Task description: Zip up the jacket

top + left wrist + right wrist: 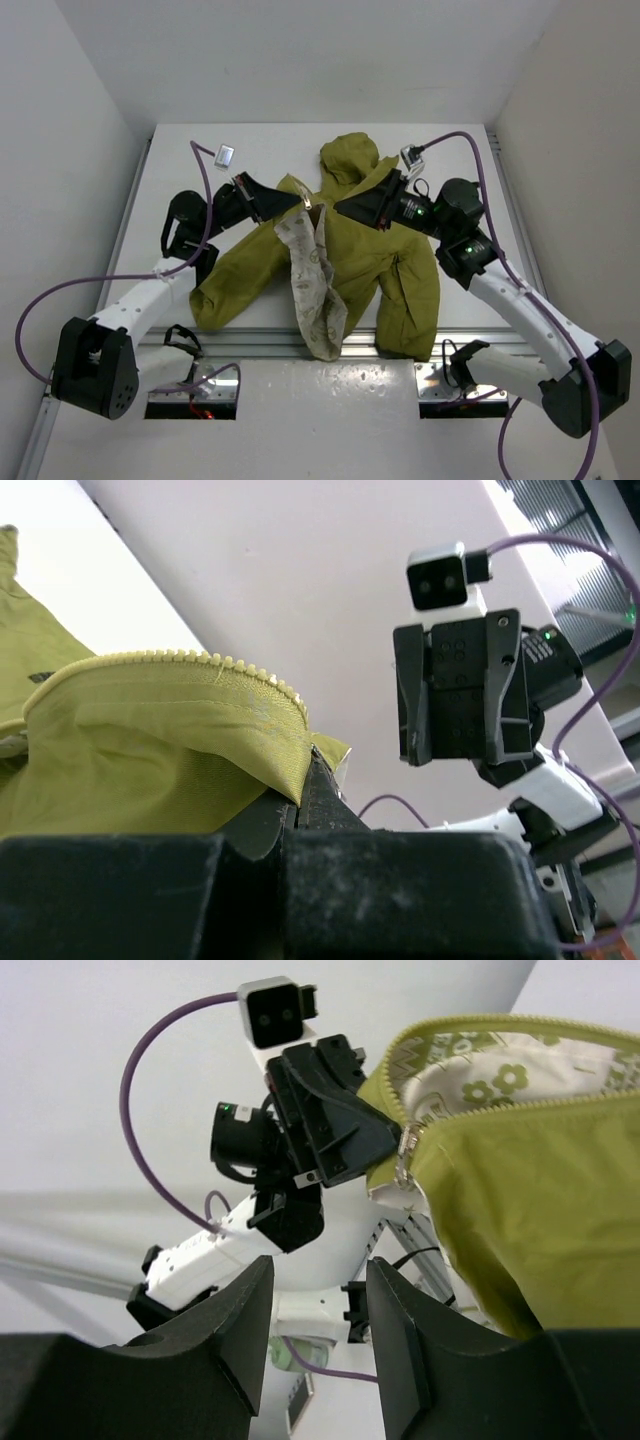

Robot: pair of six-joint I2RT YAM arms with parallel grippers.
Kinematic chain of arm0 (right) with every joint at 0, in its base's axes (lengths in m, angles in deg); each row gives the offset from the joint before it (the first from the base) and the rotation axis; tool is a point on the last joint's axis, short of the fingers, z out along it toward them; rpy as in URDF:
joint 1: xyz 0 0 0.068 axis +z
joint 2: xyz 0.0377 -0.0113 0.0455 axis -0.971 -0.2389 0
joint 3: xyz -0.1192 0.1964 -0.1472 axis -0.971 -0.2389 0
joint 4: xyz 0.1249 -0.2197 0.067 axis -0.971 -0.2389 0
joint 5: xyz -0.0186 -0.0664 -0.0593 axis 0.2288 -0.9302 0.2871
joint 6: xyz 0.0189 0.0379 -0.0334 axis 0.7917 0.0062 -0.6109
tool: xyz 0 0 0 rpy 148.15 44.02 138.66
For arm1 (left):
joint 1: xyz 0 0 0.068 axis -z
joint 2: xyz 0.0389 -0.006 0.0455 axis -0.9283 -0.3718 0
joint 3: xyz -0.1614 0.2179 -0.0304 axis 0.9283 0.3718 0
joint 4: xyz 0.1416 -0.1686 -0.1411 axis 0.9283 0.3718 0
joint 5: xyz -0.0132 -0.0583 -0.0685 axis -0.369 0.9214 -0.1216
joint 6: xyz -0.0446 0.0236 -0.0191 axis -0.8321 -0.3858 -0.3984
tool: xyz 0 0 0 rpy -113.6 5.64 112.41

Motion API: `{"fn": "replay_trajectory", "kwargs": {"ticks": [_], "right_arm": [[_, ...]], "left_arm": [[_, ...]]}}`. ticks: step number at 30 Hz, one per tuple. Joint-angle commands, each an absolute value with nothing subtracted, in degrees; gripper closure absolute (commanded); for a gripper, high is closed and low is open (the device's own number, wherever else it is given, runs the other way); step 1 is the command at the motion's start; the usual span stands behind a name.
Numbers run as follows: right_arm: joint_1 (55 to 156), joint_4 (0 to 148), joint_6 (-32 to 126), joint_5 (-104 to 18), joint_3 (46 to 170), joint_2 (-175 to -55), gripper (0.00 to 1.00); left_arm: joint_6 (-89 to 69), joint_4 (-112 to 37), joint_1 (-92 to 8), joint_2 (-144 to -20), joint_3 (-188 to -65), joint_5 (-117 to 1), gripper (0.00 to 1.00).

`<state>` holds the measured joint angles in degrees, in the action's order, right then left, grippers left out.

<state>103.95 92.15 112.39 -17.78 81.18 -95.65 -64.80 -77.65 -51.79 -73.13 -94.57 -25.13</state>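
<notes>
Two tools: left tool (pixel 300 785) clenched on jacket (pixel 372 255) (its zipper edge), right tool (pixel 320 1285) released.

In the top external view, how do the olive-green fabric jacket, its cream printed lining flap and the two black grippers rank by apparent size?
1. Olive-green fabric jacket
2. Cream printed lining flap
3. Left gripper and right gripper: they look alike, so I do not rank them.
</notes>
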Motion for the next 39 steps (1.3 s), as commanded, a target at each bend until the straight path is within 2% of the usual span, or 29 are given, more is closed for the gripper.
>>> {"fn": "replay_trajectory", "kwargs": {"ticks": [1,11,29,39], "right_arm": [[104.5,88.7,115.8,-20.5,83.8,-95.5,0.57],[108.8,87.0,124.4,-25.8,86.2,-102.0,0.59],[109.8,87.5,125.3,-27.3,87.9,-105.4,0.6],[109.8,86.7,123.9,-29.8,85.3,-105.7,0.66]], "left_arm": [[-64.3,-79.6,-52.7,-70.9,-95.0,-28.3,1.0],[-64.2,-78.4,-51.7,-70.9,-96.0,-29.9,1.0],[-63.0,-78.4,-50.6,-71.5,-96.0,-29.9,1.0],[-61.3,-78.9,-49.5,-71.5,-96.0,-29.2,1.0]]}}
